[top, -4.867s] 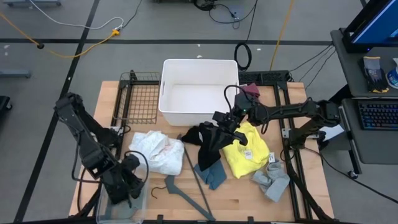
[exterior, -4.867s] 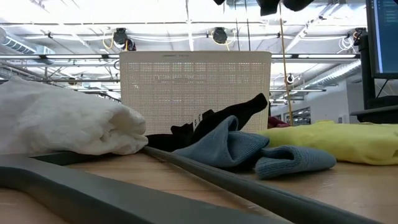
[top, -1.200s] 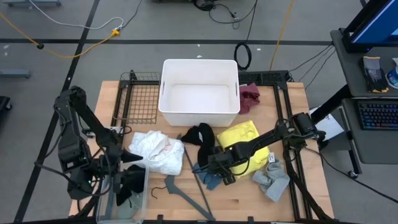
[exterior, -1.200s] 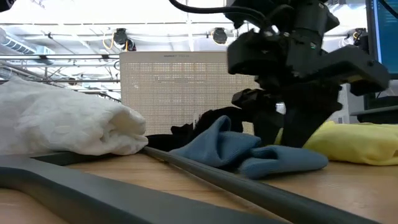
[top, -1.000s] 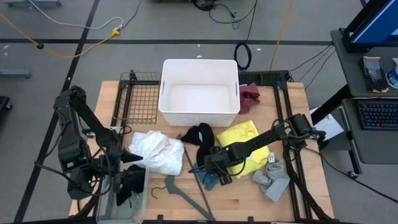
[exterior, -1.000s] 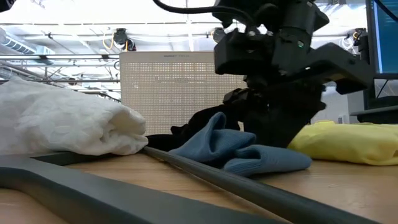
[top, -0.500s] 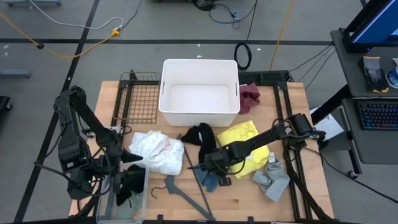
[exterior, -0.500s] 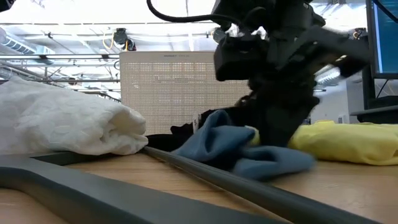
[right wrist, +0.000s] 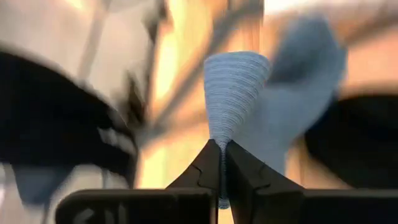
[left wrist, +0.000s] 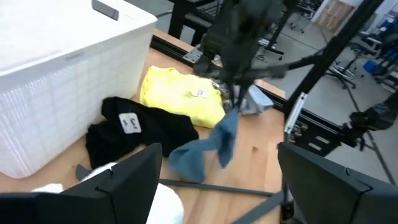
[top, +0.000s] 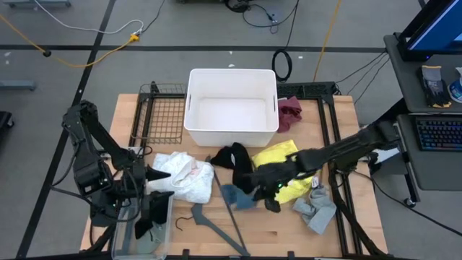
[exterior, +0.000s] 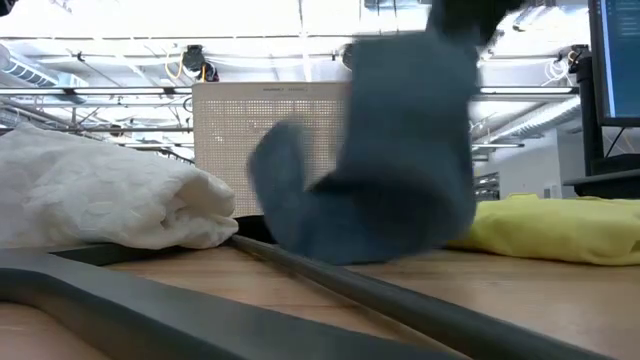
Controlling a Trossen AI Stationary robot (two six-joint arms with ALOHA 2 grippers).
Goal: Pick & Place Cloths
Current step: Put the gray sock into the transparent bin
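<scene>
My right gripper (top: 256, 185) is above the middle of the table, shut on the teal-blue cloth (top: 234, 196), which hangs below it (left wrist: 214, 144). Lying on the table are the white cloth (top: 182, 178), the black cloth (top: 233, 157), the yellow cloth (top: 291, 189) partly under my right arm, the grey cloth (top: 317, 206) and, at the back, the maroon cloth (top: 291, 110). My left gripper (top: 159, 186) is open at the table's left, beside the white cloth, with nothing between its fingers. My right gripper pinches a bunched-up part of the teal-blue cloth (right wrist: 222, 146) between its two fingertips. The fingers slant down from the table's right side. The cloth hangs slack below them (exterior: 385, 170); whether its lower end (left wrist: 186, 163) touches the table I cannot tell.
A white bin (top: 195, 108) stands at the back middle, with a black wire rack (top: 162, 112) to its left. A thin grey hanger (top: 225, 217) lies near the front edge. A clear container (top: 162, 235) sits at the front left under my left arm.
My right gripper has shut on the teal-blue cloth where it lay on the table, then gone up fast while rolling. The cloth has been pulled up from its crumpled heap and now hangs stretched out below the fingers.
</scene>
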